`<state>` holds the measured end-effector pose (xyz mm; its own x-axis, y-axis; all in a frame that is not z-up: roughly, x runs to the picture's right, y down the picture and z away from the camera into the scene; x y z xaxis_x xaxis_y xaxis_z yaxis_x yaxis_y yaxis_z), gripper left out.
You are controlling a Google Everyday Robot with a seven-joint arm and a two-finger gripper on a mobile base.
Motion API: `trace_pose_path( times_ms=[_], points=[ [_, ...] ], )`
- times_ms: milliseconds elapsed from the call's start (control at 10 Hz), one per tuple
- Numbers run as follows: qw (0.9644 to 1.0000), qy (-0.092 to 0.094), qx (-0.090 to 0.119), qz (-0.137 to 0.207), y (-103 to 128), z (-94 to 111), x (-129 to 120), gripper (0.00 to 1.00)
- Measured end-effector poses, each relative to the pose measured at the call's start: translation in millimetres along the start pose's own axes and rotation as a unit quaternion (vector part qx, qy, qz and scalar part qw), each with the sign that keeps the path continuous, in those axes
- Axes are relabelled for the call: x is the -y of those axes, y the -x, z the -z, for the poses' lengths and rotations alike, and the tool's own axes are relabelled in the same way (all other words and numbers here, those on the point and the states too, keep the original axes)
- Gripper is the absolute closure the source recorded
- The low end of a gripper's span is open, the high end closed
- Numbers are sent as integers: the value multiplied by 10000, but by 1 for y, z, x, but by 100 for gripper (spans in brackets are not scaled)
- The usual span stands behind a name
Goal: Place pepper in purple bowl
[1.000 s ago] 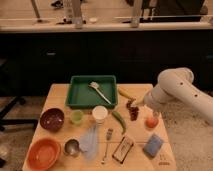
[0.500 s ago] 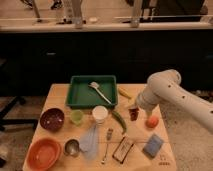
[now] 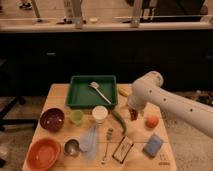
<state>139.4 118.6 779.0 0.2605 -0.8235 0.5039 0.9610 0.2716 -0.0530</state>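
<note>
Gripper [image 3: 133, 107] hangs low over the right-centre of the light wooden table [image 3: 56, 96], at the end of the white arm [image 3: 167, 99] that reaches in from the camera-right edge. Jaws look apart with nothing between them, though the view of the tips is poor. A small dark red item [image 3: 134, 115] sits right under or against the tips; I can't tell which.

Slim curved green chili pepper [image 3: 119, 121] lies flat mid-table, just left of the gripper and not held. It sits beside the white paper cup [image 3: 100, 114].

Small round dark purple bowl [image 3: 52, 120] is near the camera-left edge, well apart from the pepper. A small green cup [image 3: 76, 116] stands between the purple bowl and the paper cup.

Green rectangular plastic tray [image 3: 80, 97] is at the far edge and holds a pale utensil [image 3: 99, 91]. A yellow banana-like item [image 3: 123, 91] lies just to its right.

Large orange bowl [image 3: 44, 153] is in the near-left corner. Round orange fruit [image 3: 151, 121] sits right of the gripper. Blue sponge block [image 3: 153, 145] is near the near-right corner.
</note>
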Motion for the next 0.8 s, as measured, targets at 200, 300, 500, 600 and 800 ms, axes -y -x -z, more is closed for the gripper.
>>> trace_pose_path(
  times_ms=[200, 300, 500, 600, 800],
  points=[
    [9993, 204, -73, 317, 0, -12, 12, 20],
    [9978, 275, -11, 605, 1, -20, 17, 20],
    [9945, 278, 157, 994, -3, -31, 30, 20],
    [9939, 258, 269, 1036, -8, -34, 32, 20],
    [9930, 164, 500, 1057, -16, -37, 34, 20]
  ],
)
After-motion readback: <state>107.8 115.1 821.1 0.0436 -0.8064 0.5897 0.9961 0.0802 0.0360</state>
